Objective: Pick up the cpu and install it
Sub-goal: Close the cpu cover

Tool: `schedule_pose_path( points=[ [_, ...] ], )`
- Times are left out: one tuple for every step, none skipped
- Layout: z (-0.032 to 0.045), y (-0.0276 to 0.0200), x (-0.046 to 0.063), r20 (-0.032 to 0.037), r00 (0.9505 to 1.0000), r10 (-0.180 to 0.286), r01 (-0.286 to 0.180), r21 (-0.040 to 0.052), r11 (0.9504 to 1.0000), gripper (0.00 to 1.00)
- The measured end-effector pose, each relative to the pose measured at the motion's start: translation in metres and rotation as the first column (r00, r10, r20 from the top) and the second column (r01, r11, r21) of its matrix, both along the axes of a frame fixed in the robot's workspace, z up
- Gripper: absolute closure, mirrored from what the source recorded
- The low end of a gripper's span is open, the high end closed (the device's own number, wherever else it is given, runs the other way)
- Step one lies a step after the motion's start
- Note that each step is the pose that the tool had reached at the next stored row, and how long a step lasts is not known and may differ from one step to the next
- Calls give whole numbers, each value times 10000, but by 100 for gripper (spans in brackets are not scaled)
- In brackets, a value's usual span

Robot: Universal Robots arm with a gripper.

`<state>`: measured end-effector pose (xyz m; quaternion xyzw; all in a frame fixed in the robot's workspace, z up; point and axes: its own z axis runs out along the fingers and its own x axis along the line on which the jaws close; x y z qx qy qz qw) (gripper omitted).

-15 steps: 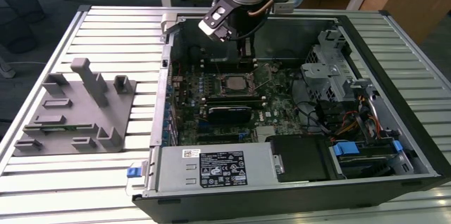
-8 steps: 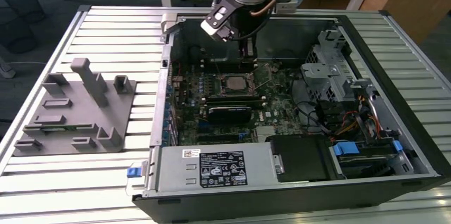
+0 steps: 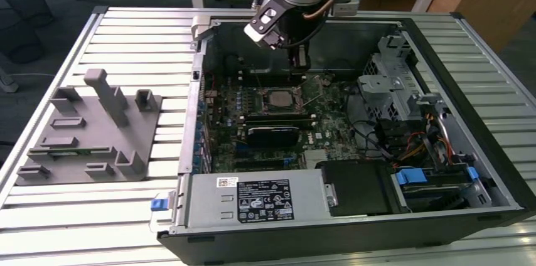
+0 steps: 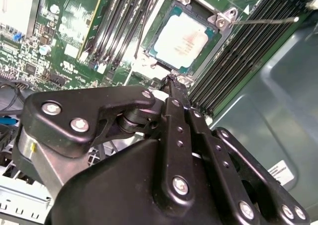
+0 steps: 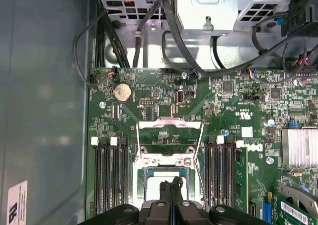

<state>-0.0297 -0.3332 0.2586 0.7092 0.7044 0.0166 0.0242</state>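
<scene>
Inside the open black computer case (image 3: 352, 234) lying on the slatted metal bench (image 3: 125, 27), the small square silvery-topped cpu (image 4: 181, 38) lies flat in the metal-framed square socket (image 5: 166, 160) on the green motherboard. It looks squarely seated there, edges parallel to the socket's. The socket's hinged metal load plate (image 5: 169, 123) stands swung up. Its thin wire lever (image 4: 263, 21) juts out sideways from a socket corner, so the chip does not look clamped.

The black two-fingered hand (image 4: 171, 81) hangs over the rim of the socket, fingers pressed together and carrying nothing. In the second wrist view its tips sit just beside the socket's edge, with the cpu directly ahead of them and very near. Whether the tips touch the frame I cannot tell. Long black memory slots (image 4: 233, 51) run along both sides of the socket, parallel to the line from the hand to the chip.
</scene>
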Motion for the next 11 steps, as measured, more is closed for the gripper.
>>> schedule_pose_path(
  points=[
    [0,0,12,0,10000,-1,1,0,10000,89],
    [0,0,25,0,10000,-1,1,-1,10000,89],
    [0,0,42,0,10000,-1,1,0,10000,89],
    [0,0,62,0,10000,-1,1,-1,10000,89],
    [0,0,85,0,10000,0,0,0,10000,89],
    [0,0,106,0,10000,0,0,0,10000,89],
    [0,0,128,0,10000,-1,1,0,10000,89],
    [0,0,152,0,10000,-1,1,0,10000,89],
    [0,0,177,0,10000,-1,1,1,10000,89],
    [0,0,203,0,10000,0,0,0,10000,89],
    [0,0,228,0,10000,0,0,0,10000,89]
  ],
)
